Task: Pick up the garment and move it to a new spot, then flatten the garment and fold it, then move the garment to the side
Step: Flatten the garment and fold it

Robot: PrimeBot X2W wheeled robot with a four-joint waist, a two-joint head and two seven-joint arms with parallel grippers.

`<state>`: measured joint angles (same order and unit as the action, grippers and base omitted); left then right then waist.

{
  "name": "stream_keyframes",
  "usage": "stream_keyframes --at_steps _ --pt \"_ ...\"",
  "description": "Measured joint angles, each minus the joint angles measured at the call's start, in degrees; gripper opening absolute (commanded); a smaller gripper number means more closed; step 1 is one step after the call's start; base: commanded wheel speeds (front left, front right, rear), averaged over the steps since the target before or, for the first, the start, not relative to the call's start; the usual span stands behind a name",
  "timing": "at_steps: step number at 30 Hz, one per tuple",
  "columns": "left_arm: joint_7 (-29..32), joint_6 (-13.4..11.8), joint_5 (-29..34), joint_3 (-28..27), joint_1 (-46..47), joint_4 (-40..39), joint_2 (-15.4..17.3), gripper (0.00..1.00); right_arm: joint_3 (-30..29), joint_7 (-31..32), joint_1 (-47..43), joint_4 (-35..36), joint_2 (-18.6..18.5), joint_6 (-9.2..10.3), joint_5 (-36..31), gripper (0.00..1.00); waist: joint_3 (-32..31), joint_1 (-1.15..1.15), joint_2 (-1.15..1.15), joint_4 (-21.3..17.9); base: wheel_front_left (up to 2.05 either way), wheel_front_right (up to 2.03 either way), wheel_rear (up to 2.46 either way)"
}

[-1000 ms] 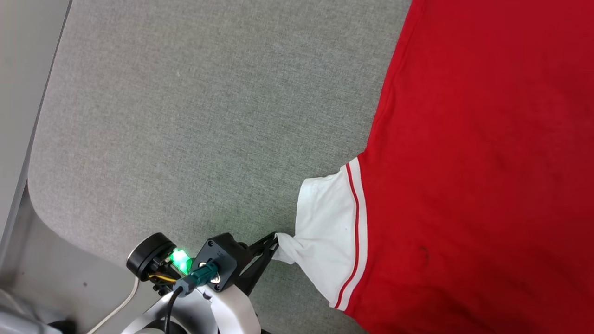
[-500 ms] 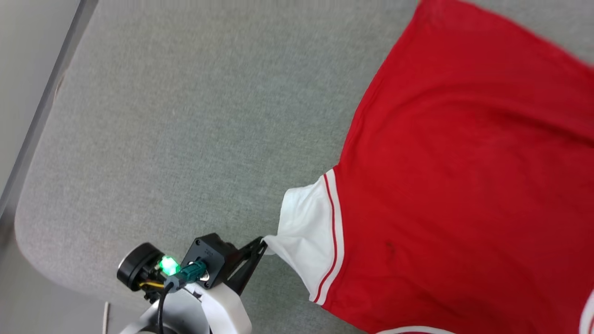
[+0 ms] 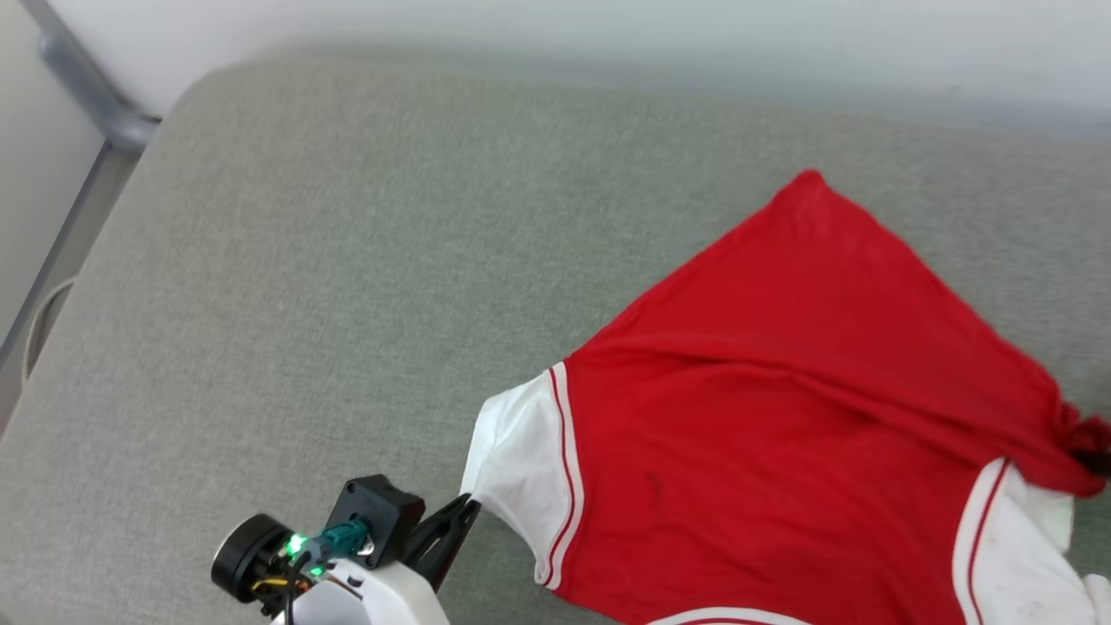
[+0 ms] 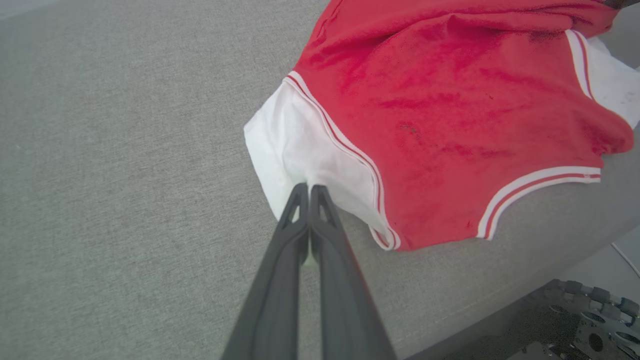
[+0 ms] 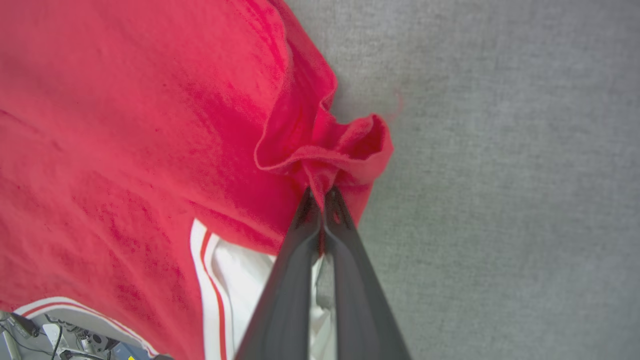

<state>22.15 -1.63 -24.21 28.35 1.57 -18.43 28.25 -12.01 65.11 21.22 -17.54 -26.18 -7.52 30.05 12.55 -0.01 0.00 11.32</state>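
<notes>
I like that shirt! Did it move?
Yes. The head camera tilted too, but the shirt, pinched by the left gripper, now sits farther up the cushion from its near-left corner.

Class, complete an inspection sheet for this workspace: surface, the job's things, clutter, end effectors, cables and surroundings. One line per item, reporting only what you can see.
Surface: grey fabric pad with a rounded corner; no stains seen.
Job's things: garment, red with white sleeves, creased, not yet flat or folded.
Clutter: nothing seen.
End effectors: left end effector shut on the white sleeve; right end effector shut on a bunched red edge.
Cables: teal-plugged cable at the left wrist; pale cable beside the pad.
Surroundings: pale wall, grey rail, wheeled base.
</notes>
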Motion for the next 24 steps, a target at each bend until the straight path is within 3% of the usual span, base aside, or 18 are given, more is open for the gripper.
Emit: stream_keyframes --at_steps 6,14,18,19,20,21,24 --pt "-1.46 -1.97 -1.35 -0.73 -2.7 0.79 -1.15 0.0 -0.15 0.87 -9.81 7.01 0.52 0.0 2.94 0.0 -4.2 0.0 0.0 -2.65 0.0 0.0 0.0" --pt "-3.77 -2.67 -1.8 0.16 -3.88 3.1 -3.18 0.0 -4.09 1.72 -23.36 12.03 3.85 0.0 4.82 0.0 -7.41 0.0 0.0 -4.33 0.0 0.0 0.0" --pt "-3.94 -2.75 -1.87 0.18 -3.86 3.25 -3.21 0.0 -4.38 1.58 -23.77 12.28 4.8 0.0 4.66 0.0 -7.5 0.0 0.0 -4.45 0.0 0.0 0.0" --pt "-3.93 -2.74 -1.86 0.16 -3.83 3.24 -3.08 0.0 -4.17 1.36 -23.77 12.65 4.81 0.0 4.67 0.18 -7.45 0.0 0.0 -4.48 0.0 0.0 0.0" --pt "-3.92 -2.71 -1.86 0.16 -3.78 3.23 -2.87 0.0 -3.82 1.18 -23.75 13.1 4.76 0.0 4.68 0.9 -7.37 0.0 0.0 -4.51 0.0 0.0 0.0" --pt "-3.9 -2.65 -1.85 0.14 -3.75 3.2 -2.65 0.0 -3.68 1.14 -23.71 13.33 4.67 0.0 4.7 1.0 -7.33 0.01 0.0 -4.51 0.0 0.0 0.0" --pt "-3.69 -2.65 -1.83 0.0 -3.66 2.79 -2.09 0.0 -3.09 1.55 -23.2 14.81 4.0 0.0 6.03 1.0 -7.07 0.0 0.0 -4.45 0.0 0.0 0.0"
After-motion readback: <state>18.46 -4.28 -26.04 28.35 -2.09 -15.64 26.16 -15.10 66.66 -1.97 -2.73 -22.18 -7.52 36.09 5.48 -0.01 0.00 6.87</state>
